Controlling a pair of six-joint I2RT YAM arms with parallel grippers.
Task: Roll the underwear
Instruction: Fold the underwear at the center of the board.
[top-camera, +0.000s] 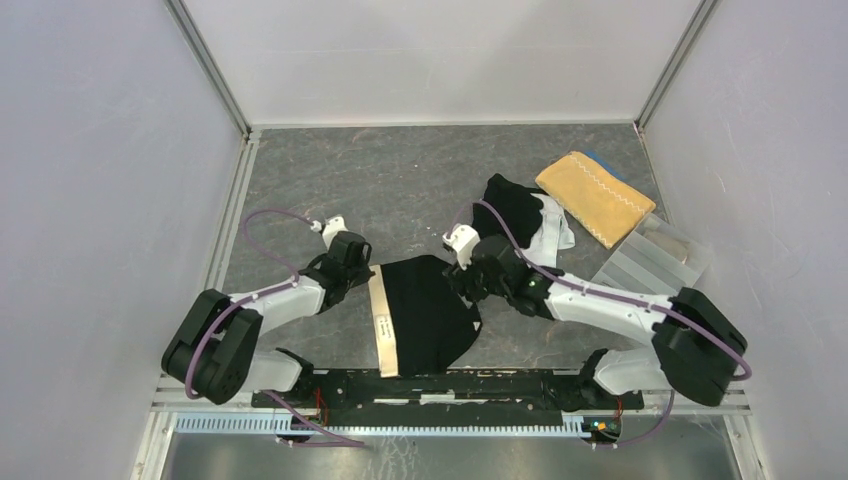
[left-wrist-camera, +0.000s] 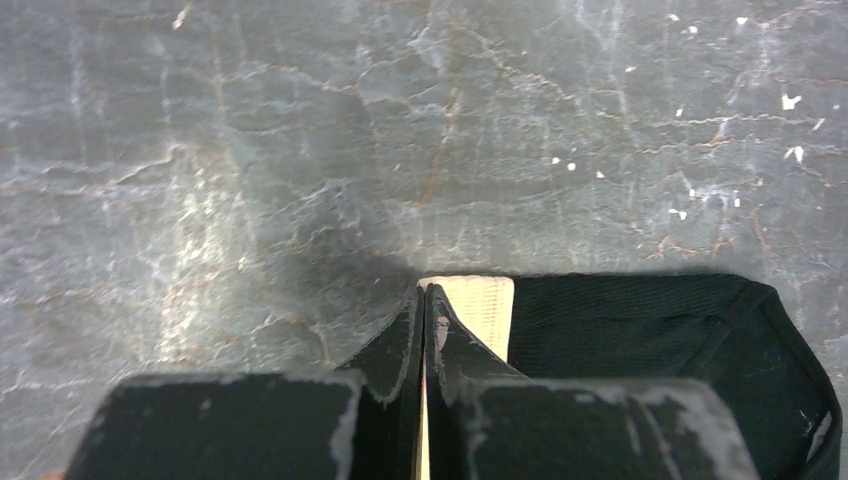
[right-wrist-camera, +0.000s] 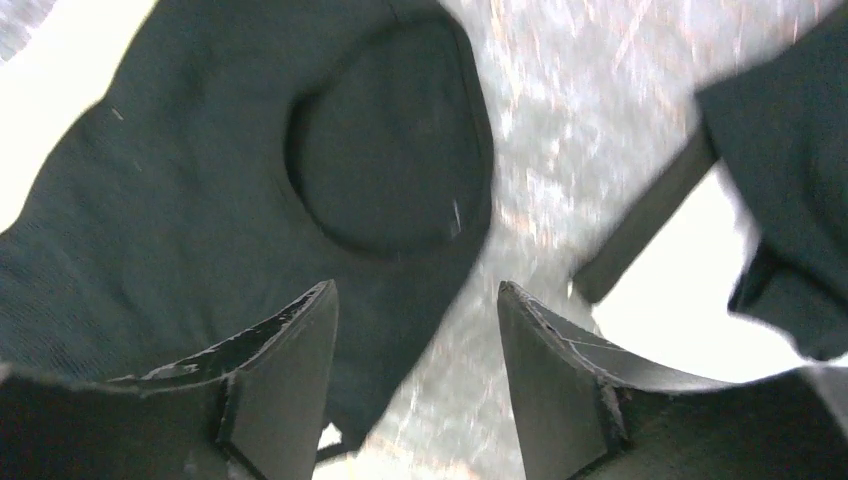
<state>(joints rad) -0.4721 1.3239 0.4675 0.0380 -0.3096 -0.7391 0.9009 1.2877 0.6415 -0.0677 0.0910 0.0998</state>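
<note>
The black underwear (top-camera: 430, 310) lies flat at the near middle of the table (top-camera: 400, 190); it looks like light, limp cloth, probably best held by its firmer beige waistband (left-wrist-camera: 478, 305). The left gripper (left-wrist-camera: 424, 298) pinches that band's corner, and the right gripper (right-wrist-camera: 415, 290) hangs with jaws wide above the opposite edge.

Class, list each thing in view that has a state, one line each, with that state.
black underwear, spread flat, unrolled
left gripper, shut on black underwear's waistband
right gripper, open, empty
garment pile, crumpled, unrolled
yellow towel, folded
</note>
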